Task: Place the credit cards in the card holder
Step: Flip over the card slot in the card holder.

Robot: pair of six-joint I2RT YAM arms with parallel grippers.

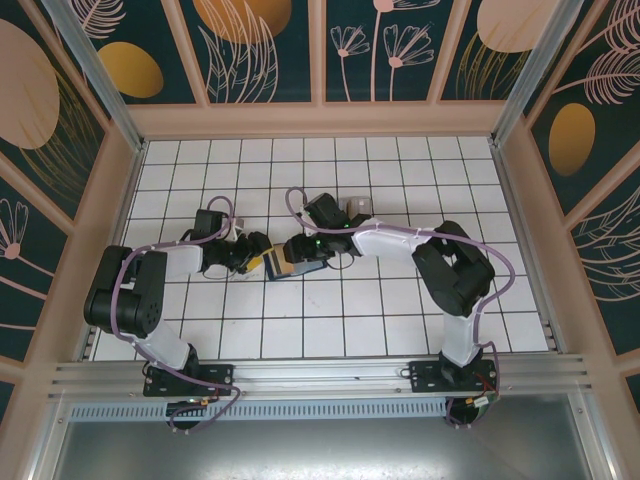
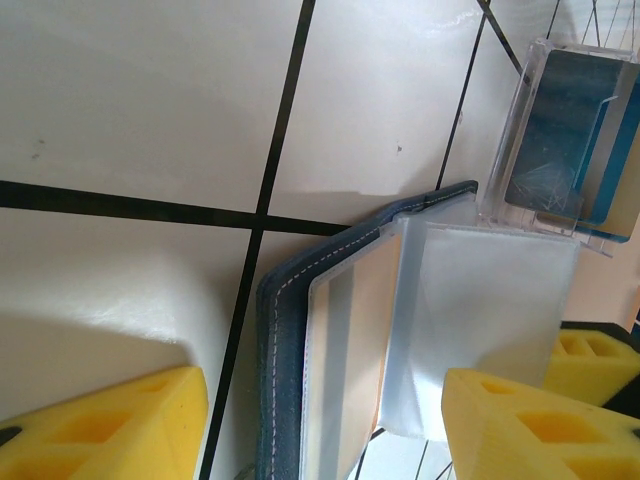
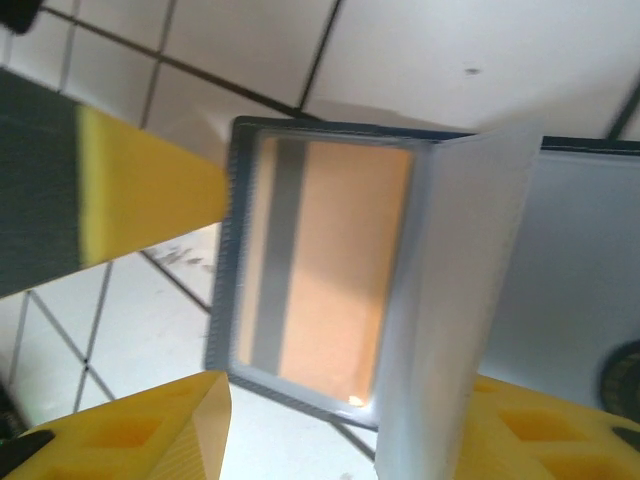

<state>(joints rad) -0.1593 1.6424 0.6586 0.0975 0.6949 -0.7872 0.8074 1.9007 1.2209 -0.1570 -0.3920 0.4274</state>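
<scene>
Card holder [image 1: 283,266] lies open mid-desk on the white tiled desk [image 1: 400,300], between both tools. Left tool [image 2: 320,430]: jaws apart, holding nothing. Its left finger is clear of the navy cover; its right finger overlaps the clear sleeve leaf, contact unclear. Right tool [image 3: 330,430]: jaws also wide, straddling the holder from the other side, no pinch visible. Holder has a navy cover with light stitching and clear sleeves, one leaf standing up. Orange-beige credit card [image 3: 330,280] with a grey stripe sits in the flat sleeve. Clear rack [image 2: 565,140] with blue cards stands just beyond the holder.
</scene>
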